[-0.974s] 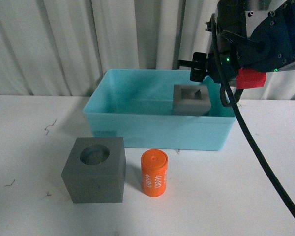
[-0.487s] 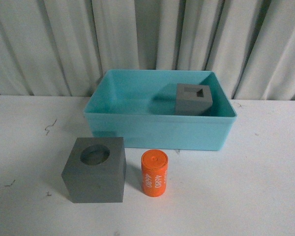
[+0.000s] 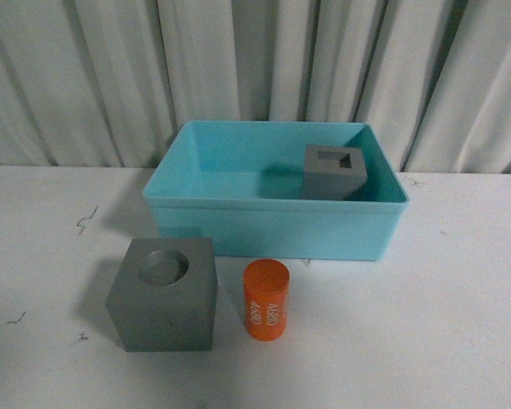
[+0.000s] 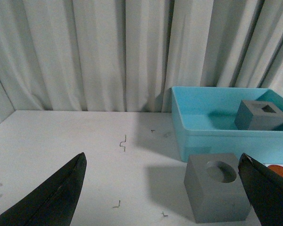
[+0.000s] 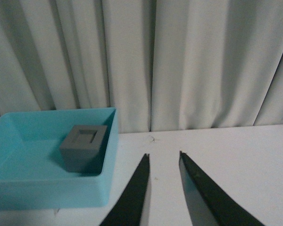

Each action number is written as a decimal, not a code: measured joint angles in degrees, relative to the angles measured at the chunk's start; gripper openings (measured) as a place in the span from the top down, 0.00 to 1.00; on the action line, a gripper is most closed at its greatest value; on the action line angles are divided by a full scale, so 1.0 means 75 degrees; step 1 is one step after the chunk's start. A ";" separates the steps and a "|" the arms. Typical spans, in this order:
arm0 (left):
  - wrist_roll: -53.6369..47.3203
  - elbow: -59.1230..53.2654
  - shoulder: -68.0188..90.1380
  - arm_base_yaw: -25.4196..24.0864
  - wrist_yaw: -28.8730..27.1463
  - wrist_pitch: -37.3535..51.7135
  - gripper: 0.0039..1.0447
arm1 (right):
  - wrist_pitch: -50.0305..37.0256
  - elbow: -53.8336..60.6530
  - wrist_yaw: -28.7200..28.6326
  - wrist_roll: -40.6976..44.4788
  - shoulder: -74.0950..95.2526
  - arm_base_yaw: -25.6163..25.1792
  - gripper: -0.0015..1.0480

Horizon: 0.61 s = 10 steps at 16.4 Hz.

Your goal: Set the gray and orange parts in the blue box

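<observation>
We log one box point(image 5: 47, 190): light blue, low-walled, on the white desk point(image 5: 245, 160), only partly in frame. One cube point(image 5: 82, 148): gray, upright inside the box, just beside a side wall, with its square recess facing up. The right hand point(image 5: 163, 153): two dark fingers point(image 5: 132, 197) tapering to points over bare desk, tips a narrow gap apart, nothing between them. One curtain point(image 5: 179, 61): pale, pleated, behind the desk. We also note one small dark scrap point(image 5: 151, 138) on the desk near the box.

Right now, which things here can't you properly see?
Small orange cylinder: left wrist view, mostly behind a dark gripper finger and the frame edge.
Its white lettering: front view, too blurred to read surely.
Light blue plastic box: right wrist view, cut off by the frame edge.
</observation>
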<state>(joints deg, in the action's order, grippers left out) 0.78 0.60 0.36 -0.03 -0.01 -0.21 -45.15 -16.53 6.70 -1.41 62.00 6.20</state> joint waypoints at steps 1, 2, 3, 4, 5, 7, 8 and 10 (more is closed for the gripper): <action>0.0000 0.0000 0.0000 0.0000 -0.0003 0.0000 0.06 | 0.0026 0.0315 -0.0108 0.0038 -0.0277 -0.0058 0.86; 0.0000 0.0000 0.0000 0.0000 -0.0006 0.0000 0.06 | 0.0073 0.0565 -0.0227 0.0090 -0.0621 -0.0140 0.98; 0.0000 0.0000 0.0000 0.0000 -0.0003 0.0000 0.06 | 0.0146 0.0769 -0.0294 0.0140 -0.0959 -0.0224 0.98; 0.0000 0.0000 0.0000 0.0000 -0.0003 0.0000 0.06 | 0.0265 0.0941 -0.0431 0.0140 -0.1227 -0.0393 0.98; 0.0000 0.0000 0.0000 0.0000 -0.0003 0.0000 0.06 | 0.0425 0.1154 -0.0813 0.0140 -0.1547 -0.0775 0.98; 0.0000 0.0000 0.0000 0.0000 -0.0012 0.0000 0.06 | 0.0484 0.1230 -0.0799 0.0140 -0.1667 -0.0845 0.98; 0.0000 0.0000 0.0000 0.0000 -0.0012 0.0000 0.06 | 0.0507 0.1250 -0.0804 0.0137 -0.1711 -0.0860 0.98; 0.0000 0.0000 0.0000 0.0000 -0.0003 -0.0003 0.06 | 0.0615 0.1335 -0.0822 0.0140 -0.1903 -0.0874 0.98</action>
<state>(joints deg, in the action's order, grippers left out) 0.78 0.60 0.36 -0.03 -0.03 -0.23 -40.53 -6.52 0.54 -0.36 47.72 -0.36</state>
